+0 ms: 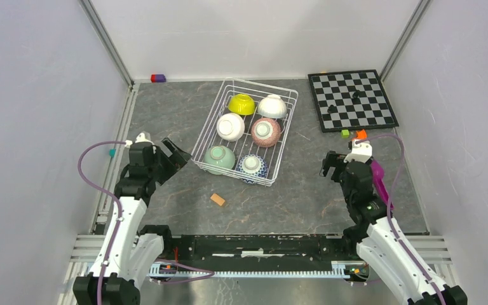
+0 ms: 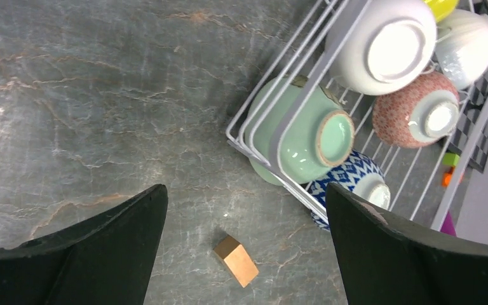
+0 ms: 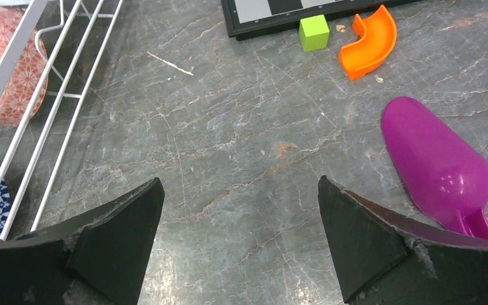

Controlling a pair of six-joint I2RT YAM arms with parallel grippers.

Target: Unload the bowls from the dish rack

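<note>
The white wire dish rack (image 1: 229, 173) stands mid-table and holds all six bowls, lying on their sides or upside down. They are yellow-green (image 1: 242, 103), white (image 1: 272, 106), white (image 1: 230, 126), speckled pink (image 1: 266, 131), pale green (image 1: 220, 158) and blue-and-white (image 1: 251, 166). My left gripper (image 1: 176, 154) is open and empty just left of the rack's near corner. Its wrist view (image 2: 244, 190) shows the pale green bowl (image 2: 305, 136) and the blue-and-white bowl (image 2: 356, 175) behind the wires. My right gripper (image 1: 330, 166) is open and empty to the right of the rack, over bare table (image 3: 239, 181).
A small tan block (image 1: 217, 199) lies in front of the rack. A chessboard (image 1: 352, 100) is at the back right. A purple scoop (image 3: 435, 162), an orange curved piece (image 3: 370, 41) and a green cube (image 3: 314, 32) lie by the right arm. A red-and-blue block (image 1: 157, 78) sits at the back wall.
</note>
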